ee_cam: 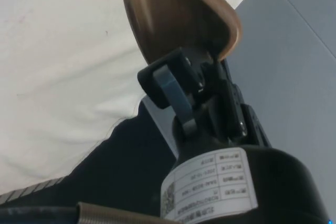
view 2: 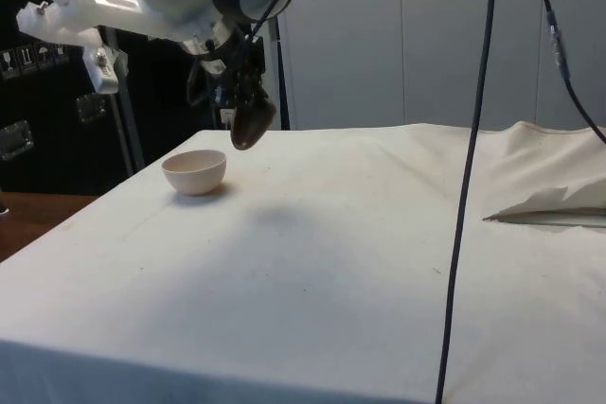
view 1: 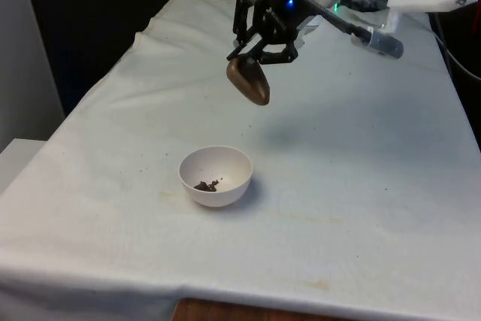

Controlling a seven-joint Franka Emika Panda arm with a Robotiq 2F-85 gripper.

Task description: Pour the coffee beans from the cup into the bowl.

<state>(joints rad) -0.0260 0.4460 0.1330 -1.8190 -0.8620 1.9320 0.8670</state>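
Brown cup (view 1: 249, 80), clenched in the claw (view 1: 259, 49), hung tipped at upper centre of the front view, above and behind the white bowl (view 1: 215, 176). Some beans (view 1: 207, 185) lay inside. Pouring looked mostly finished; righting the cup seemed next.

text: none legible | white label (ee_cam: 210, 184) on end effector: print too small to read

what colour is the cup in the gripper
Brown; the cup shows best in the front view, clamped in the gripper.
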